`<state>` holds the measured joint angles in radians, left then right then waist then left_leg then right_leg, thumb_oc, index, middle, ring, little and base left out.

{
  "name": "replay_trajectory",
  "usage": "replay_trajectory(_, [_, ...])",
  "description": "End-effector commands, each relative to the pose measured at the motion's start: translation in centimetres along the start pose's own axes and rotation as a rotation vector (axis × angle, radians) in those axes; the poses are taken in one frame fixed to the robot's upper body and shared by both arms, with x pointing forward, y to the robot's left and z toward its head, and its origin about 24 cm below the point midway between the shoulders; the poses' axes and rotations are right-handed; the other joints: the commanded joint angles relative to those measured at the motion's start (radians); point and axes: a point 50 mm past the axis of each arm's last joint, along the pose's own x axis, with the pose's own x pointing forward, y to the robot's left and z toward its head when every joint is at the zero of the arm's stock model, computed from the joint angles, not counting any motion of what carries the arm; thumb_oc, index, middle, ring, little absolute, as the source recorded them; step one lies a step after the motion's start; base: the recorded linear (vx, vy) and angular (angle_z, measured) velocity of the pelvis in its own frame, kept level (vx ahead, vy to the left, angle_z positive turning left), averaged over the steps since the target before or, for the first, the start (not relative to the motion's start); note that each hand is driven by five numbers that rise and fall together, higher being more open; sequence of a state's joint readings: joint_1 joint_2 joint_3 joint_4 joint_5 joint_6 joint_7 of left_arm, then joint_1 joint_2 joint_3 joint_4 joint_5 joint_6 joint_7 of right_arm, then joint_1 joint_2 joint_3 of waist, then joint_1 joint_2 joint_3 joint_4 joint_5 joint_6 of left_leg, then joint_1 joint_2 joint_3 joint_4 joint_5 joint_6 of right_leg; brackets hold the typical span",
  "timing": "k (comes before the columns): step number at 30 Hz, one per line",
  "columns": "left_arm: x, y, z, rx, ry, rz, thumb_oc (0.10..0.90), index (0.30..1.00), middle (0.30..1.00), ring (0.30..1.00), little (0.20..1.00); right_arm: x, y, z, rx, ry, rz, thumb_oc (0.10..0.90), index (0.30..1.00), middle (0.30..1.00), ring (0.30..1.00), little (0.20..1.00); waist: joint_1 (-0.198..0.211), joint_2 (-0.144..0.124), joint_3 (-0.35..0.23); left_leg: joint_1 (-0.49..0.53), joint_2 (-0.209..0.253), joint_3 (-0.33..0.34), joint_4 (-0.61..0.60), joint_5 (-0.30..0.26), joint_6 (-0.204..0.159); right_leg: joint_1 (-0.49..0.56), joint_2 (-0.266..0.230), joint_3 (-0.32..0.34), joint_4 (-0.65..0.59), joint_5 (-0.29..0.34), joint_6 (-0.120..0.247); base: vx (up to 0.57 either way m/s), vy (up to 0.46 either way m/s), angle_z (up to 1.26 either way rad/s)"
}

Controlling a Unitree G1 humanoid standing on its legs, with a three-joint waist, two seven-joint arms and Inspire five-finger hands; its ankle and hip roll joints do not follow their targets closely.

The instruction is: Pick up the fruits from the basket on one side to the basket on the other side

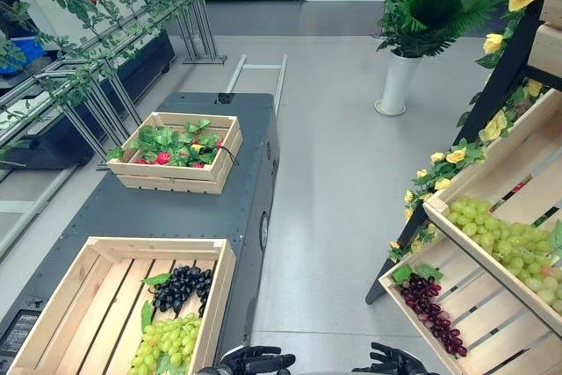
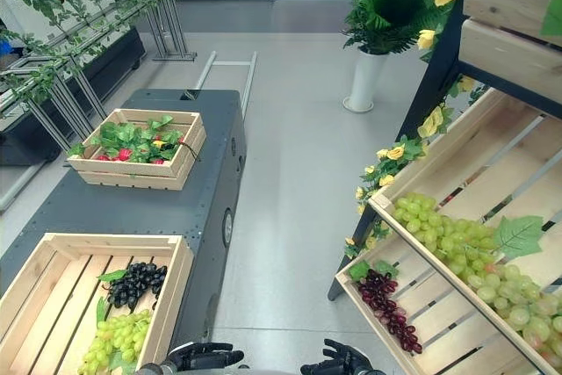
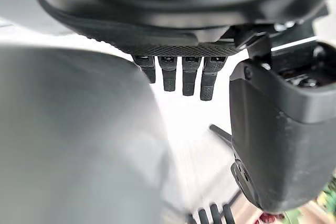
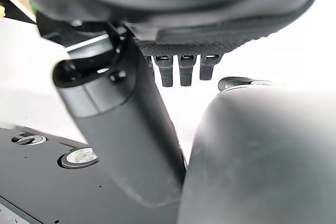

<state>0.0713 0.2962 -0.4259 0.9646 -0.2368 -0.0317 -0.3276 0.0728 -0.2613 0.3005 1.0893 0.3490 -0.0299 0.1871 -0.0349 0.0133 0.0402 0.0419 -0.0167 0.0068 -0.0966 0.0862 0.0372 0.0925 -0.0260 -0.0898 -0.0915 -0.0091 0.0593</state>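
A near wooden crate (image 1: 98, 249) on the dark cart holds a black grape bunch (image 1: 183, 285) and a green grape bunch (image 1: 167, 340). On the slanted shelf to my right, one crate holds green grapes (image 1: 505, 239). Below it, another holds a dark red grape bunch (image 1: 432, 309). My left hand (image 1: 255, 360) and right hand (image 1: 392, 362) hang low at the bottom edge over the floor, between cart and shelf. Both are open and hold nothing. The left wrist view shows straight fingers (image 3: 178, 74) with nothing between them, as do the fingers (image 4: 181, 69) in the right wrist view.
A second crate (image 1: 176, 175) with leaves and red fruits (image 1: 162, 157) stands farther back on the cart (image 1: 176, 212). A potted plant (image 1: 399, 81) stands on the grey floor beyond. Yellow flowers trim the shelf frame (image 1: 439, 164). Metal railings with vines run along the left.
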Motion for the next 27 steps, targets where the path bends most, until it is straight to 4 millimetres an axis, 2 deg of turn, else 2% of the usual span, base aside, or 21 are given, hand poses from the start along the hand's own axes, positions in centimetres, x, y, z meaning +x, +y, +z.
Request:
replay_trajectory(1, [0.0,0.9,8.9,0.135,-0.340,0.005,0.800,0.900,0.900,0.900,0.900,0.6,1.2,4.4,-0.121,-0.119,0.084,0.800,0.900,0.900,0.900,0.900,0.011,0.004,0.068,0.043,-0.040,0.030,0.024,-0.138,-0.015,-0.031,0.026,0.010,0.048,-0.023,0.007,-0.06,0.031,-0.03])
replay_trajectory(4, [-1.6,1.8,14.0,0.159,-0.523,0.078,0.800,0.900,0.900,0.900,0.900,0.6,0.8,5.7,-0.129,-0.142,0.079,0.800,0.900,0.900,0.900,0.900,0.024,0.005,0.091,0.020,-0.042,0.017,0.039,-0.131,-0.007,-0.053,0.023,0.007,0.066,-0.021,-0.001,-0.08,0.011,-0.02])
replay_trajectory(5, [-2.7,2.2,16.2,0.173,-0.629,0.122,0.800,0.900,0.900,0.900,0.900,0.6,0.7,6.0,-0.125,-0.142,0.077,0.800,0.900,0.900,0.900,0.900,0.032,0.005,0.097,0.021,-0.043,0.008,0.033,-0.126,-0.007,-0.052,0.023,-0.001,0.062,-0.017,-0.002,0.00,0.000,0.00])
replay_trajectory(6, [-3.5,2.5,17.4,0.189,-0.676,0.144,0.800,0.900,0.900,0.900,0.900,0.6,0.6,5.9,-0.122,-0.140,0.076,0.800,0.900,0.900,0.900,0.900,0.038,0.005,0.097,0.024,-0.043,0.005,0.029,-0.126,-0.006,-0.048,0.022,-0.005,0.059,-0.016,-0.002,0.02,-0.037,0.05])
replay_trajectory(7, [-5.2,3.2,19.2,0.229,-0.784,0.216,0.800,0.900,0.900,0.900,0.900,0.5,0.6,5.6,-0.113,-0.129,0.076,0.800,0.900,0.900,0.900,0.900,0.049,0.002,0.097,0.032,-0.044,-0.004,0.020,-0.123,-0.007,-0.036,0.022,-0.013,0.052,-0.016,-0.003,0.04,-0.028,0.06])
replay_trajectory(8, [-5.6,3.4,19.5,0.232,-0.796,0.226,0.800,0.900,0.900,0.900,0.900,0.5,0.6,5.5,-0.111,-0.127,0.075,0.800,0.900,0.900,0.900,0.900,0.051,0.001,0.097,0.035,-0.044,-0.008,0.018,-0.123,-0.007,-0.031,0.021,-0.016,0.050,-0.017,-0.003,0.05,-0.030,0.08])
replay_trajectory(10, [-7.9,4.0,21.0,0.283,-0.898,0.312,0.800,0.900,0.900,0.900,0.900,0.4,0.8,4.7,-0.099,-0.116,0.074,0.800,0.900,0.900,0.900,0.900,0.063,-0.004,0.093,0.042,-0.045,-0.018,0.012,-0.123,-0.009,-0.018,0.019,-0.027,0.042,-0.018,-0.004,0.07,-0.030,0.11])
replay_trajectory(11, [-9.4,4.5,21.5,0.317,-0.970,0.379,0.800,0.900,0.900,0.900,0.900,0.3,0.9,3.9,-0.085,-0.107,0.072,0.800,0.900,0.900,0.900,0.900,0.071,-0.008,0.091,0.045,-0.045,-0.023,0.011,-0.124,-0.010,-0.010,0.017,-0.037,0.038,-0.020,-0.005,0.07,-0.030,0.21])
replay_trajectory(12, [-9.7,4.6,21.5,0.323,-0.988,0.397,0.800,0.900,0.900,0.900,0.900,0.3,1.0,3.7,-0.083,-0.104,0.073,0.800,0.900,0.900,0.900,0.900,0.073,-0.010,0.091,0.045,-0.045,-0.025,0.011,-0.123,-0.010,-0.009,0.017,-0.039,0.038,-0.021,-0.005,0.08,-0.032,0.24])
replay_trajectory(14, [-12.1,5.4,22.1,0.393,-1.068,0.513,0.800,0.900,0.900,0.900,0.900,0.1,1.1,2.6,-0.067,-0.091,0.071,0.800,0.900,0.900,0.900,0.900,0.086,-0.016,0.091,0.043,-0.046,-0.032,0.014,-0.123,-0.012,-0.001,0.013,-0.054,0.037,-0.026,-0.008,0.06,-0.023,0.21])
replay_trajectory(17, [-13.9,6.3,22.6,0.445,-1.111,0.637,0.800,0.900,0.900,0.900,0.900,0.0,1.1,1.6,-0.046,-0.082,0.067,0.800,0.900,0.900,0.900,0.900,0.096,-0.022,0.094,0.039,-0.048,-0.042,0.018,-0.121,-0.013,0.001,0.012,-0.067,0.044,-0.033,-0.011,0.05,-0.019,0.24])
replay_trajectory(23, [-16.5,8.5,22.8,0.516,-1.091,0.901,0.800,0.900,0.900,0.900,0.900,-0.1,1.2,1.0,-0.025,-0.088,0.057,0.800,0.900,0.900,0.900,0.900,0.107,-0.026,0.115,0.011,-0.047,-0.052,0.037,-0.117,-0.015,-0.023,0.018,-0.070,0.071,-0.047,-0.021,0.02,-0.005,0.10])
replay_trajectory(24, [-16.5,8.5,22.8,0.516,-1.091,0.901,0.800,0.900,0.900,0.900,0.900,-0.1,1.2,1.0,-0.025,-0.088,0.057,0.800,0.900,0.900,0.900,0.900,0.107,-0.027,0.114,0.010,-0.047,-0.052,0.038,-0.118,-0.015,-0.024,0.018,-0.071,0.072,-0.047,-0.021,-0.03,0.017,0.04])
replay_trajectory(25, [-17.0,9.5,22.6,0.522,-1.064,0.968,0.800,0.900,0.900,0.900,0.900,-0.1,1.1,1.0,-0.029,-0.093,0.053,0.800,0.900,0.900,0.900,0.900,0.107,-0.025,0.128,-0.011,-0.046,-0.054,0.059,-0.117,-0.015,-0.047,0.019,-0.073,0.101,-0.054,-0.025,-0.04,0.017,0.05])
replay_trajectory(27, [-17.4,10.2,22.4,0.544,-1.041,1.027,0.800,0.900,0.900,0.900,0.900,-0.2,0.9,1.0,-0.032,-0.098,0.049,0.800,0.900,0.900,0.900,0.900,0.108,-0.023,0.142,-0.029,-0.047,-0.060,0.076,-0.114,-0.017,-0.061,0.020,-0.075,0.118,-0.057,-0.028,-0.04,0.019,0.05])
